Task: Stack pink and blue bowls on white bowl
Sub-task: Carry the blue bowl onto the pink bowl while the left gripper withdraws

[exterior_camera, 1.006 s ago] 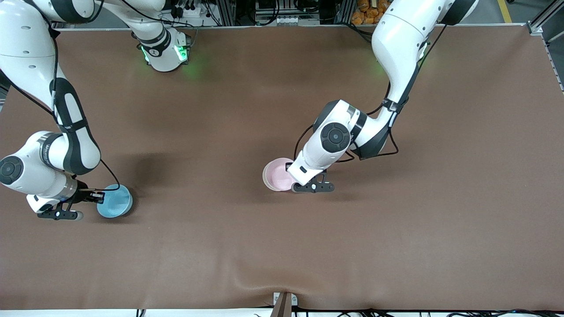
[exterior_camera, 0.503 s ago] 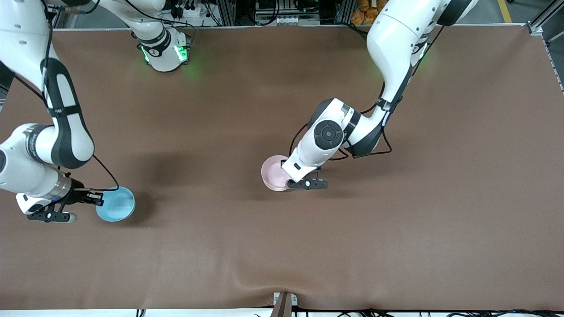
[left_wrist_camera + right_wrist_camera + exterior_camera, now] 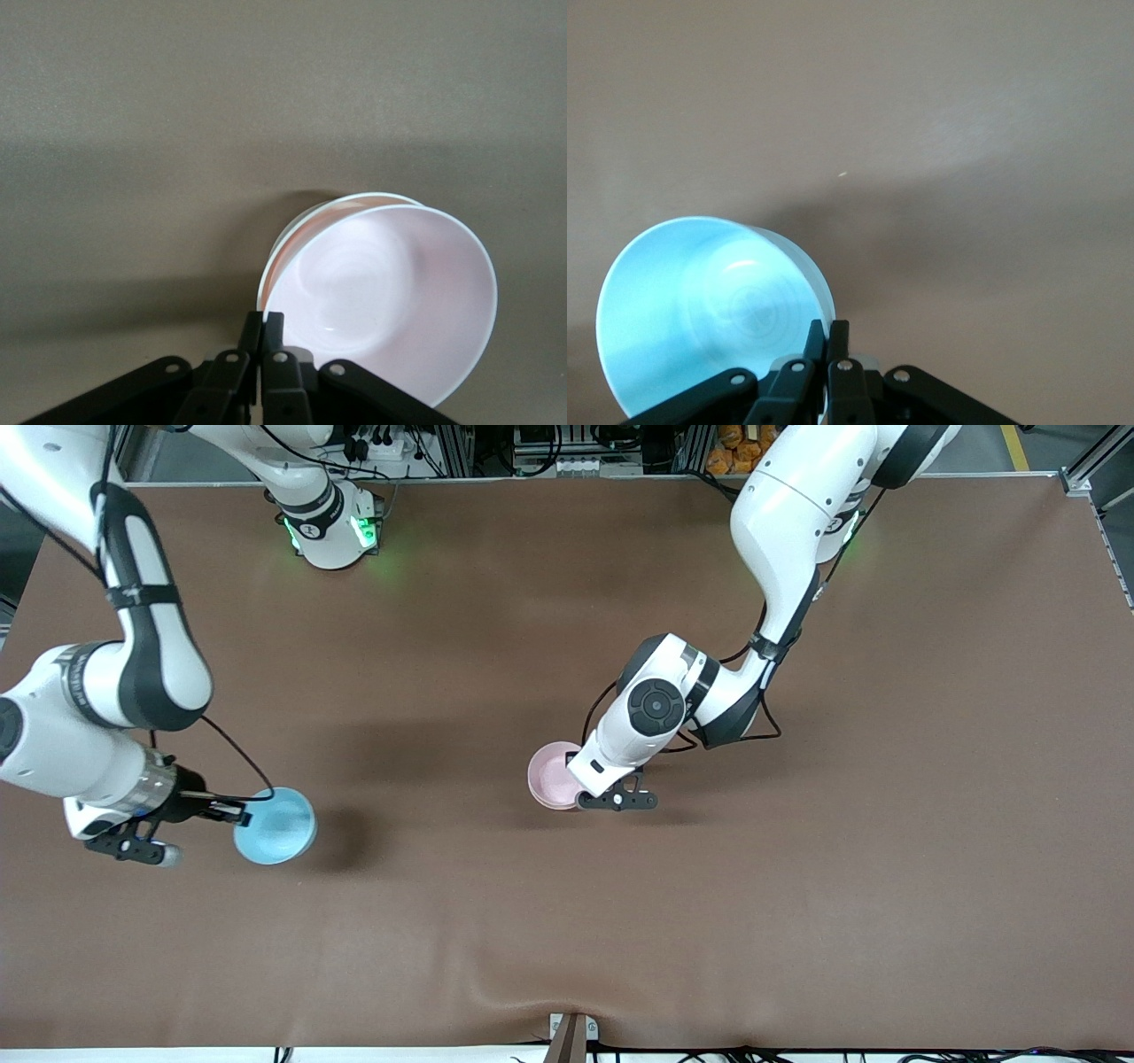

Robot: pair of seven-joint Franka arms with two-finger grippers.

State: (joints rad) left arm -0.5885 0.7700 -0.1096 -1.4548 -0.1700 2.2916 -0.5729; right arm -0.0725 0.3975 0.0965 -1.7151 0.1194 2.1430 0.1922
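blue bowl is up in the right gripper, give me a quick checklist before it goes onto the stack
1. Right gripper clamped on blue bowl rim: ok.
2. Blue bowl off the table: ok, its shadow lies apart from it.
3. Pink bowl seated in white bowl: not ok, it sits tilted, white rim showing beside it.
4. Left gripper off the pink bowl: not ok, shut on its rim.
5. Stack top free for the blue bowl: not ok, left arm is over it.
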